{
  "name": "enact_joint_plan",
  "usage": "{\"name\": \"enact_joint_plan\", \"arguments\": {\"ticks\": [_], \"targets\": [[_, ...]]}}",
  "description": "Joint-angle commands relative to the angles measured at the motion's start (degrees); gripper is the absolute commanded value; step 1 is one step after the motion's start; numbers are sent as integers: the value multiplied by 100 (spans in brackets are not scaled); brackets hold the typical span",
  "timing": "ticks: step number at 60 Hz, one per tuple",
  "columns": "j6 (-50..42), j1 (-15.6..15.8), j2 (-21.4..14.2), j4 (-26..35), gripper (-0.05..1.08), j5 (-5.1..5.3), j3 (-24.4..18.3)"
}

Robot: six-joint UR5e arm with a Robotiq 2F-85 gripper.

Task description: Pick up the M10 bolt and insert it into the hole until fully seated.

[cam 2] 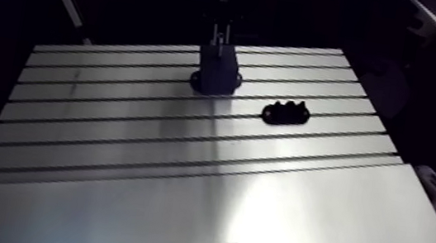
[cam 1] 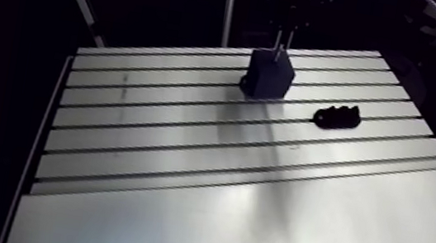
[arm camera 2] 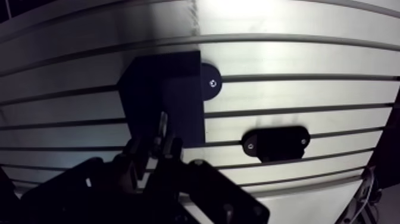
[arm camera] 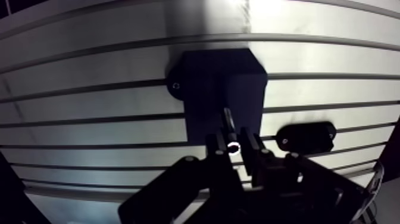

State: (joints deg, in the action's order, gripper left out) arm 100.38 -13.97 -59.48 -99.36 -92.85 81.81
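Note:
A dark blue block (cam 1: pixel 269 74) stands on the slotted aluminium table (cam 1: pixel 184 143), at its far side. Straight above the block my gripper (arm camera: pixel 233 144) is shut on the M10 bolt (arm camera: pixel 230 126). The bolt's thin shank points down at the block's top face and its bright head ring sits between the fingers (arm camera: pixel 216 150). In the arm view the bolt (cam 1: pixel 281 48) hangs with its tip at or just above the block's top. I cannot make out the hole in the dark top face.
A small black holder (cam 1: pixel 337 117) with a bumpy top lies on the table beside the block. The block has a round foot with a screw (arm camera 2: pixel 211 83). A smooth metal plate (cam 1: pixel 253 238) covers the near part of the table.

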Motion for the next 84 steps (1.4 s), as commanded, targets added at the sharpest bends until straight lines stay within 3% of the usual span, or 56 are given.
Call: {"name": "enact_joint_plan", "arguments": {"ticks": [1, 84], "targets": [[4, -1, -15, 0, 107, 8, -21], [-5, -1, 11, -9, 107, -10, 57]]}}
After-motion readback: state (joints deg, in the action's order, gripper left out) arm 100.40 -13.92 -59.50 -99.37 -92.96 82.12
